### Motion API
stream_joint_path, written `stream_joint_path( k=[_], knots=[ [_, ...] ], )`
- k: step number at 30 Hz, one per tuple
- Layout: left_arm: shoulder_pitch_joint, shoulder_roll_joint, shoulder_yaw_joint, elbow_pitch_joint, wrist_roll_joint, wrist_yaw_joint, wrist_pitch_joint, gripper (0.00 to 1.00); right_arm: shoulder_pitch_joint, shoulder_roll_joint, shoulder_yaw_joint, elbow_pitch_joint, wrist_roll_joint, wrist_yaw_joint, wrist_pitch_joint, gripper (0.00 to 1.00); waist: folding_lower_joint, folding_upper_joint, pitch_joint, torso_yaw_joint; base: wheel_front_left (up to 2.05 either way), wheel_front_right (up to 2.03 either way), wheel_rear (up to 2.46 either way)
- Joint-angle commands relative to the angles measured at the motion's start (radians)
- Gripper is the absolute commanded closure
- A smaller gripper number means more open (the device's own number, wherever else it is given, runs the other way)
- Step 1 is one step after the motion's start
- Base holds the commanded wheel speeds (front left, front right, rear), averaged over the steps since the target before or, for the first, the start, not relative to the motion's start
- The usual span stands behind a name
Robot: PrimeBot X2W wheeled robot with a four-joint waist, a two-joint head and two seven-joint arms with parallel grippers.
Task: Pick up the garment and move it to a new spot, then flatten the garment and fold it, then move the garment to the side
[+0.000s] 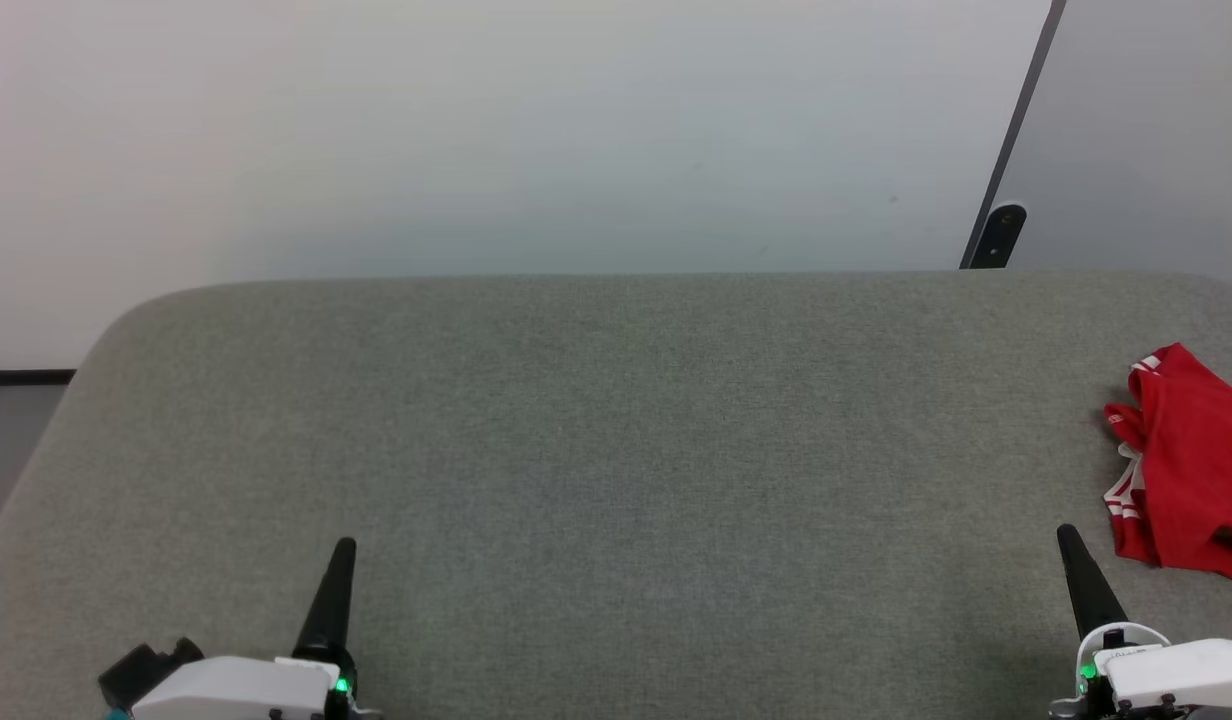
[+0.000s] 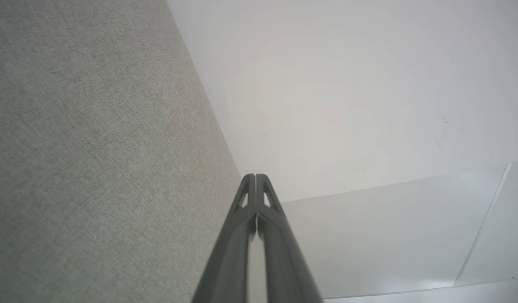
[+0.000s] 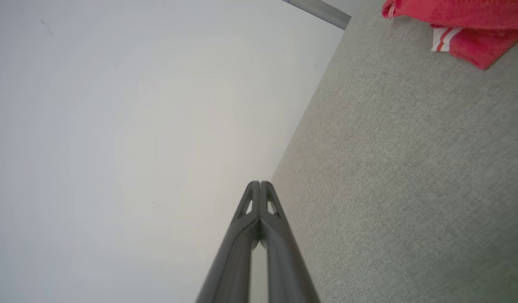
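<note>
Left gripper (image 1: 344, 546) and right gripper (image 1: 1067, 533) clenched, empty; garment (image 1: 1191, 460) cut off at 3 o'clock.
From your head view the grippers sit at 7 and 5 o'clock. The garment lies bunched at the right gripper's 1 o'clock, apart from it, and you can't tell front from back. Bare cushion (image 1: 616, 450) runs wide toward 9, with a rounded corner at 10. The garment's long axis runs roughly 12 to 6, striped trim facing 9.

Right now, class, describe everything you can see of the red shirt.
The shirt is soft-looking red cloth with red-and-white striped trim. It lies bunched, not spread flat, on the grey pad, at the robot's right, cut off by the head view's edge. The right pincer is near but not touching.
</note>
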Motion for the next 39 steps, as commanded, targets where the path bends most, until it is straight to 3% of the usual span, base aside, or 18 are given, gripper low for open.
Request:
stream_joint_path(
  k=[1, 39],
  knots=[
    [-0.021, 0.000, 0.006, -0.006, -0.023, -0.002, 0.006, 1.00, -0.023, 0.003, -0.004, -0.008, 0.023, -0.001, 0.005, 1.00, 0.0000, 0.0000, 0.002, 0.000, 0.00, 0.00, 0.00],
    [-0.069, -0.014, 0.036, -0.003, -0.270, -0.003, 0.080, 1.00, -0.065, 0.029, -0.029, -0.004, 0.316, -0.001, 0.077, 1.00, 0.0000, 0.0000, 0.052, -0.005, 0.00, 0.00, 0.00]
  ],
)
